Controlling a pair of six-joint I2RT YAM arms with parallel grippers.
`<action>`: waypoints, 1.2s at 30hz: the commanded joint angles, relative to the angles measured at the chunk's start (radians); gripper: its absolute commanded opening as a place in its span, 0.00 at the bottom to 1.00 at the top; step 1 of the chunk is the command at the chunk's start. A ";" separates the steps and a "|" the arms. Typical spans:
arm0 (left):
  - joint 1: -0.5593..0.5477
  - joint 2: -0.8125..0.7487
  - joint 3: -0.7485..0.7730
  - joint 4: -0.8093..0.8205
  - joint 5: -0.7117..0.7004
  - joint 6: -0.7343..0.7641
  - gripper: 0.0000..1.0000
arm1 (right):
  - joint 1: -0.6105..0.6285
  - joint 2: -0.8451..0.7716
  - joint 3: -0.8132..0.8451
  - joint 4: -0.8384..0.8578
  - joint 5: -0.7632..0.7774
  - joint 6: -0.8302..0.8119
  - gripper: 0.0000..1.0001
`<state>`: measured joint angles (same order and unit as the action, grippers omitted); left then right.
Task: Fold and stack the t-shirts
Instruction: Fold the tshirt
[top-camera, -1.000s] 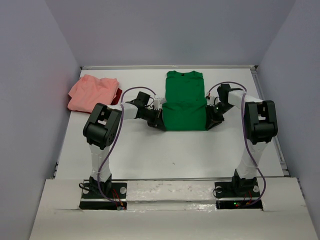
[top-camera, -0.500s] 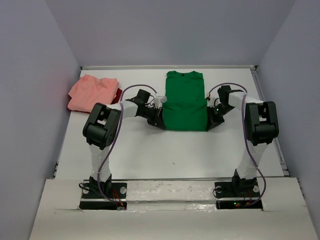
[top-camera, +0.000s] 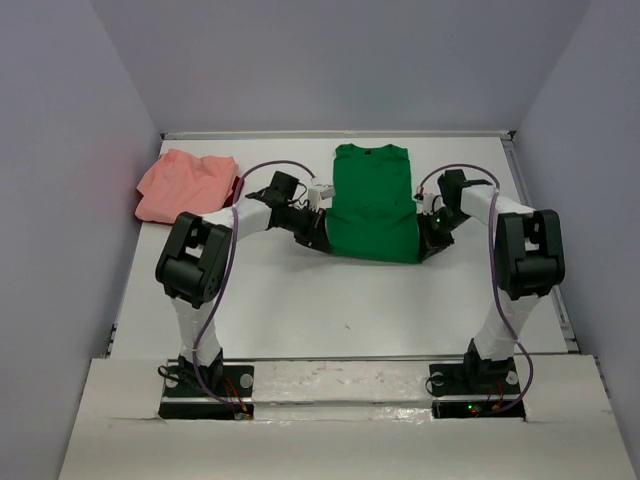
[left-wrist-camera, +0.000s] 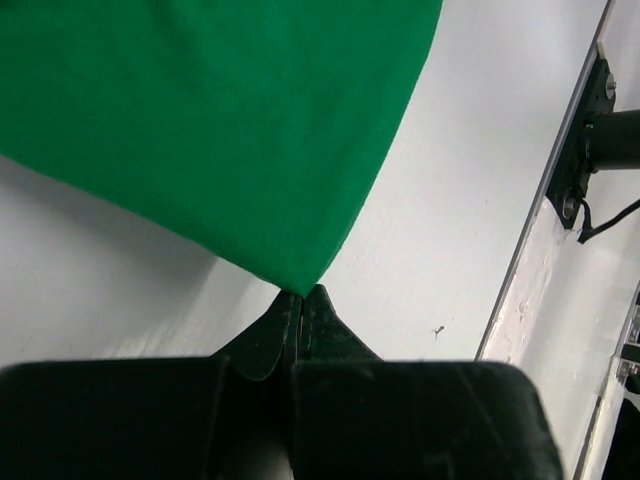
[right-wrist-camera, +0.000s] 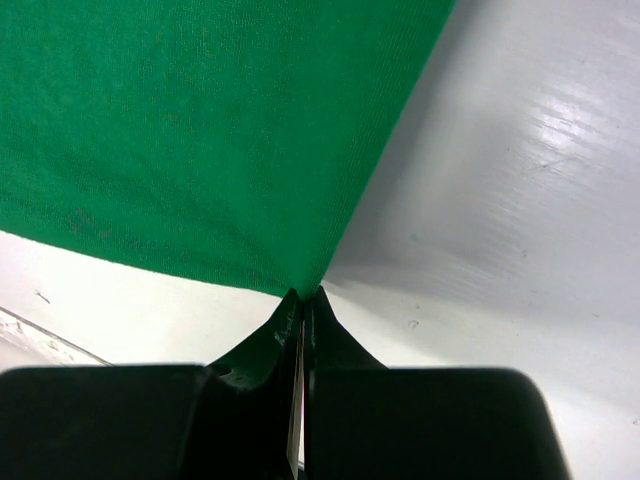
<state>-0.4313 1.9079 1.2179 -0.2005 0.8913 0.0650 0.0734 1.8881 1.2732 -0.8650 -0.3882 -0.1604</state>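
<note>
A bright green t-shirt (top-camera: 372, 200) lies spread in the middle of the white table, collar at the far side. My left gripper (top-camera: 320, 238) is shut on its near-left hem corner (left-wrist-camera: 296, 283). My right gripper (top-camera: 425, 245) is shut on the near-right hem corner (right-wrist-camera: 303, 287). The near-left corner is lifted slightly, and the near hem sags between the grippers. A crumpled salmon-pink t-shirt (top-camera: 183, 184) sits at the far left. A bit of dark red cloth (top-camera: 235, 190) peeks out beside it.
Grey walls enclose the table on three sides. A raised rim (top-camera: 545, 250) runs along the table's right edge. The right arm's base and cable (left-wrist-camera: 605, 140) show at the right of the left wrist view.
The right gripper has shut on the shirt's near-right corner. The left gripper has lifted its end of the near hem and carried it slightly toward the collar.
</note>
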 joint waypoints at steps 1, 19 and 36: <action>0.005 -0.073 0.035 -0.048 0.061 0.042 0.00 | 0.000 -0.055 0.011 -0.038 0.041 -0.019 0.00; 0.006 -0.119 0.022 -0.116 0.152 0.142 0.00 | 0.000 -0.167 0.009 -0.157 0.015 -0.083 0.00; 0.006 -0.139 0.034 -0.129 0.124 0.153 0.00 | 0.000 -0.202 0.041 -0.183 0.031 -0.094 0.00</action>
<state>-0.4305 1.8385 1.2270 -0.3122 1.0103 0.2028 0.0734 1.7397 1.2751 -1.0149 -0.3813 -0.2409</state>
